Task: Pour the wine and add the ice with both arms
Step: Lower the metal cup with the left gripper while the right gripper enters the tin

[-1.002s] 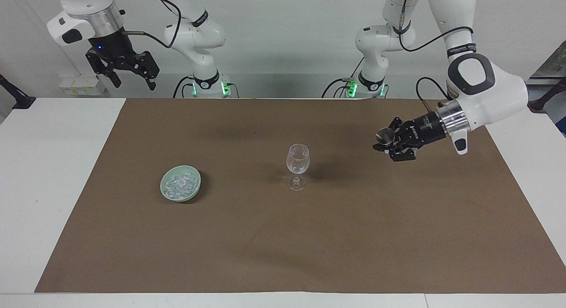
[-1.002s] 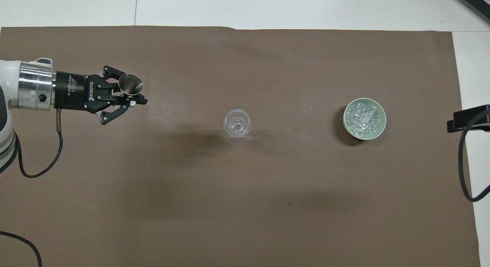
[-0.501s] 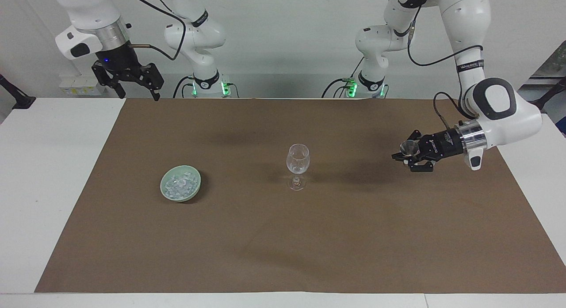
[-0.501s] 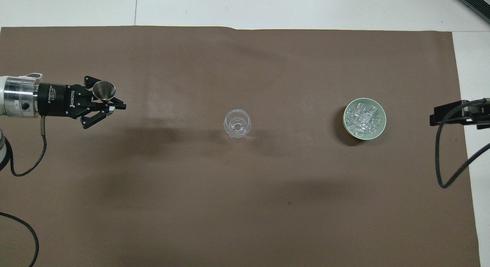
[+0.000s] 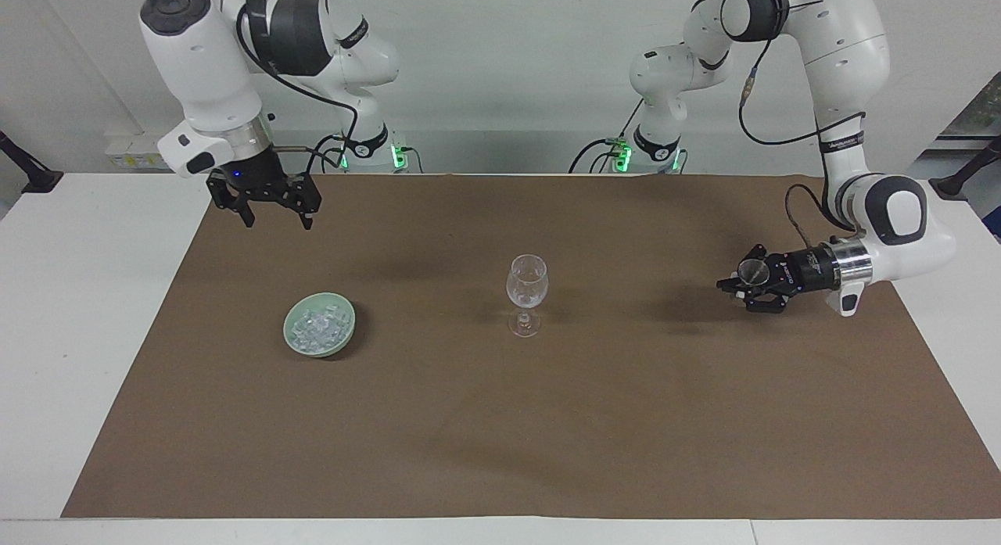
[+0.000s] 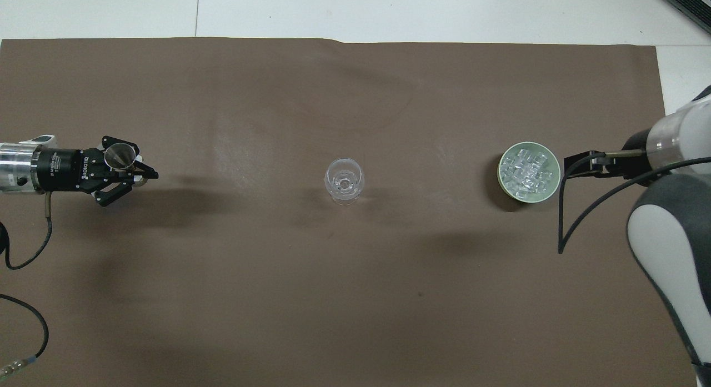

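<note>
Both arms have moved since a second ago. Carrying the small metal cup (image 5: pixel 752 272) it is clamped on, the left gripper (image 5: pixel 739 283) has drawn away from the wine glass (image 5: pixel 526 293) and sunk low over the brown mat (image 5: pixel 500 420) at its own end of the surface. Fingers apart and empty, the right gripper (image 5: pixel 275 217) has dropped toward the green bowl (image 5: pixel 290 331) of ice (image 5: pixel 319 329). Pouring looks finished, though any wine in the glass is too faint to see; fetching ice seems next.
</note>
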Motion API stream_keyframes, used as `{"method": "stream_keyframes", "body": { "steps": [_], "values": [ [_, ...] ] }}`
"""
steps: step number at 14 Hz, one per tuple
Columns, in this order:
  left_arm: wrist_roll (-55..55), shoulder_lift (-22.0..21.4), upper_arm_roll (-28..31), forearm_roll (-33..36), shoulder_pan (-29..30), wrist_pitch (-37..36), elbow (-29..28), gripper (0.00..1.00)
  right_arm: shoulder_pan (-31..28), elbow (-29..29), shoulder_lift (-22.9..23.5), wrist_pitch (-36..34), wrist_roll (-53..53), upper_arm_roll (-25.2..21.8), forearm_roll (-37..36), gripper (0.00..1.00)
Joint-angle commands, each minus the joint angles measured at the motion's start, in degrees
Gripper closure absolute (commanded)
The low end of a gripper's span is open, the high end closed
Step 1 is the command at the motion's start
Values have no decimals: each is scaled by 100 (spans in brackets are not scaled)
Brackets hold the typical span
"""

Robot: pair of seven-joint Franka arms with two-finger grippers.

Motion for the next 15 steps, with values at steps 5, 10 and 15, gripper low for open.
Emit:
{"method": "stream_keyframes", "body": {
  "steps": [5,10,15],
  "values": [
    [815,288,119,-753,36,-265,-329,100,-109,-1037,121,1434,433,134,-672,0],
    [930,463,119,-1087,-8,-220,-470,100,-100,-1363,376,2060,688,196,-910,0],
    [1350,586,119,-1246,-61,-150,-487,100,-100,-1451,736,2674,820,187,-1104,0]
  ]
}}
